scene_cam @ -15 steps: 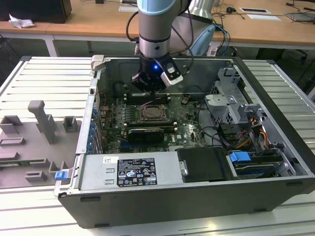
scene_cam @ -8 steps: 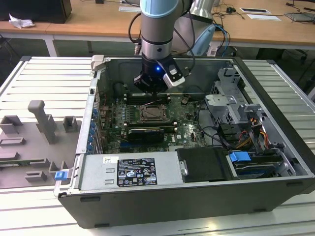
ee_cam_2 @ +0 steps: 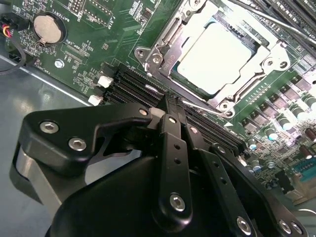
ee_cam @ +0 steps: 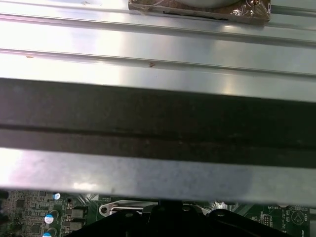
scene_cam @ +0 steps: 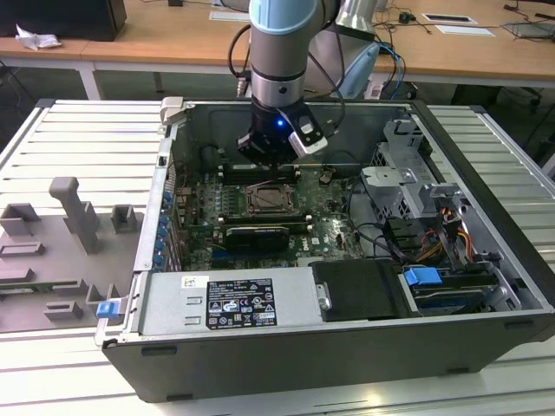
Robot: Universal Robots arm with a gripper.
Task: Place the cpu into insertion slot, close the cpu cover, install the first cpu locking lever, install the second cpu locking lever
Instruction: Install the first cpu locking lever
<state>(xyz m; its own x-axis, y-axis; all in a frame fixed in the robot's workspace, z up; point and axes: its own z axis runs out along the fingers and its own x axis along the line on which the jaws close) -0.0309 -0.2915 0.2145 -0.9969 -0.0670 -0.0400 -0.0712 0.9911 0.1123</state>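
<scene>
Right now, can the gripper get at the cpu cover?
Likely yes. The gripper hangs just beside the cpu cover, which lies flat around the cpu, and nothing stands between them in the second wrist view.

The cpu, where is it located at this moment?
In the second wrist view the cpu lies in the insertion slot on the green board, framed by the cpu cover, just beyond the gripper.
</scene>
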